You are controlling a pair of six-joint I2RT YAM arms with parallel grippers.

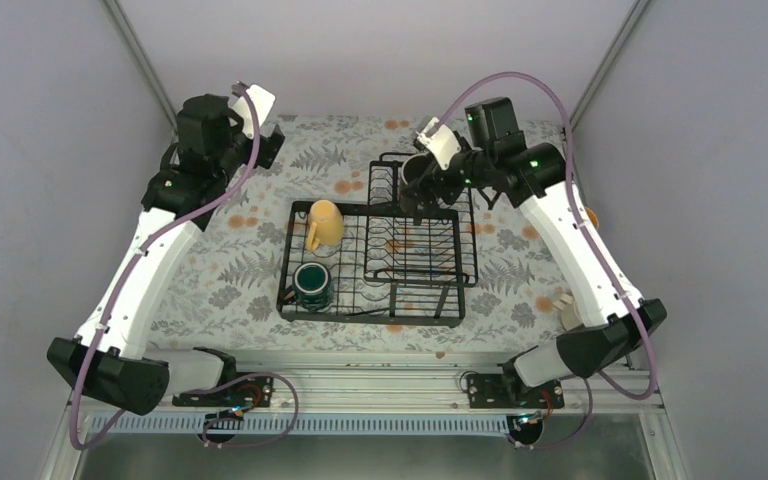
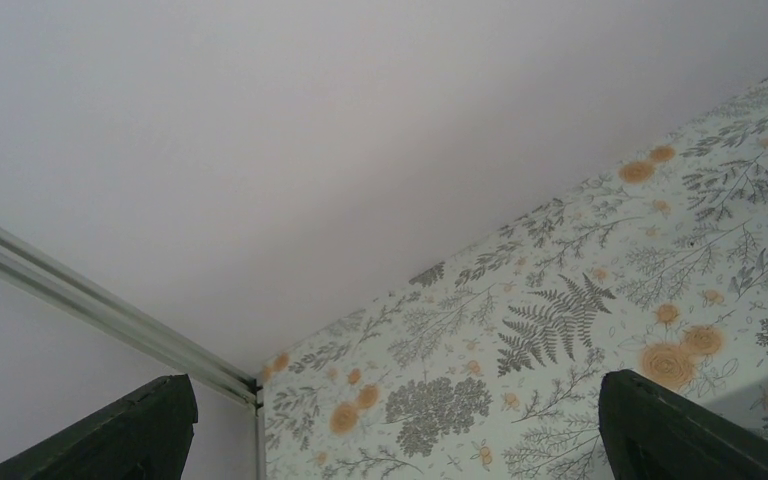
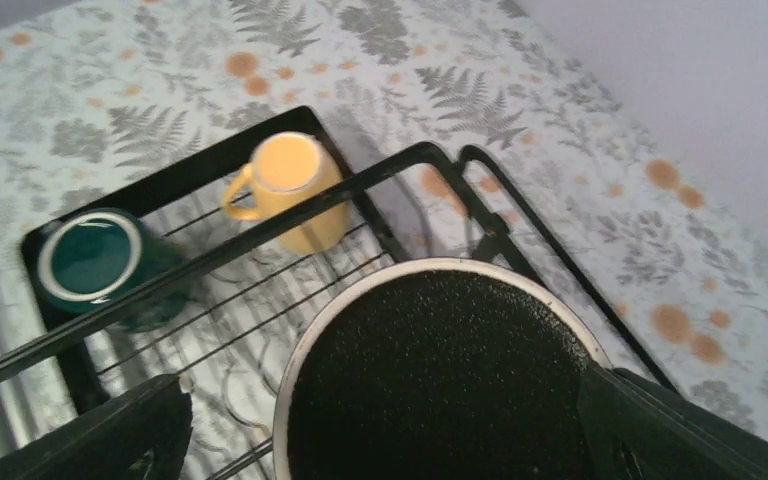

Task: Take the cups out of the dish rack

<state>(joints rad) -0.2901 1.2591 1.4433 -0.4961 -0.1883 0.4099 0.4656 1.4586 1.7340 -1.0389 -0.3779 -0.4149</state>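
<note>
- The dish rack sits mid-table on a fern-and-flower cloth. Read 12 o'clock as the far side, away from the arm bases.
- Three mugs show in the rack. A black mug is in the raised basket at 1 o'clock, a yellow mug at 10 o'clock and a teal mug at 8 o'clock.
- A pale mug stands on the cloth at 4 o'clock, outside the rack and half hidden by your right arm.
- Your right gripper hangs over the black mug, spread wide and pinching nothing. One of its fingers shows at each side of the wrist view.
- Your left gripper is also spread and empty. It is raised at 10 o'clock beyond the rack and faces the wall corner.
- The step in hand looks like picking up the black mug.
- Its round speckled face fills the lower middle of the wrist view. You cannot tell from here whether that is the mouth or the base, and the handle is hidden.
- The mug looks nearly as wide as the spread fingers, so centre over it before you lower.
- If it is the mouth, pinching one wall may hold better than spanning the body.
- A basket wire crosses just beside the mug at 11 o'clock, so keep your fingers off it.
- Lift straight up until the mug clears the basket, then carry it towards the bare cloth at 3 o'clock.
</note>
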